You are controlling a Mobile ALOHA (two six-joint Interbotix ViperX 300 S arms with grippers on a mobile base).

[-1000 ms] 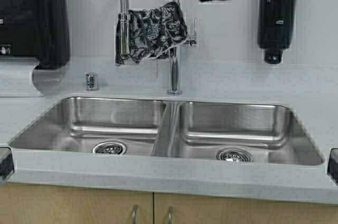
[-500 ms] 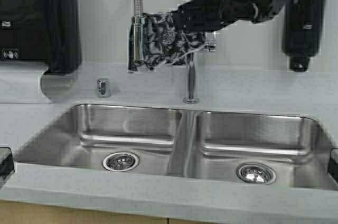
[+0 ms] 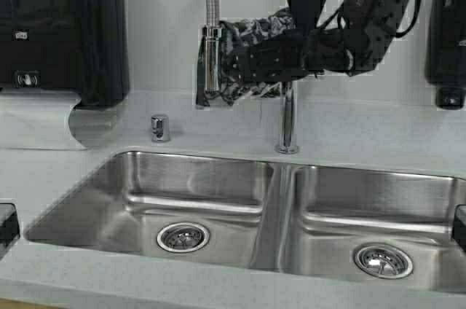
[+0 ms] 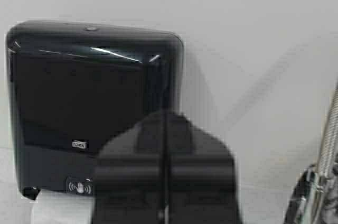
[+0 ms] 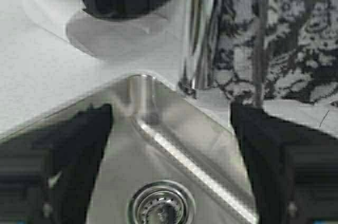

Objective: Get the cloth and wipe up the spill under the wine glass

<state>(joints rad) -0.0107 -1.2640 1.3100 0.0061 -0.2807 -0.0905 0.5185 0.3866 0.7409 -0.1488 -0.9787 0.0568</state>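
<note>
The cloth (image 3: 250,32), dark with a white leafy print, hangs draped over the tap above the double sink (image 3: 87,178). My right gripper (image 3: 237,61) reaches in from the upper right and hovers right in front of the cloth, fingers open and empty. In the right wrist view the right gripper (image 5: 171,129) has its jaws spread wide over the left basin, with the cloth (image 5: 301,39) just beyond the fingertips. My left gripper (image 4: 165,129) is shut and empty, pointing at the black paper towel dispenser (image 4: 90,102). The wine glass is out of view.
The tap's chrome post (image 3: 287,123) and spring hose (image 3: 212,32) stand behind the sink divider. A paper towel dispenser (image 3: 58,25) hangs on the wall at left, a soap dispenser (image 3: 448,32) at right. A small chrome button (image 3: 159,127) sits on the counter.
The robot has driven closer, so the sink and tap shift right and loom larger. My right arm has come down from the top edge to the cloth.
</note>
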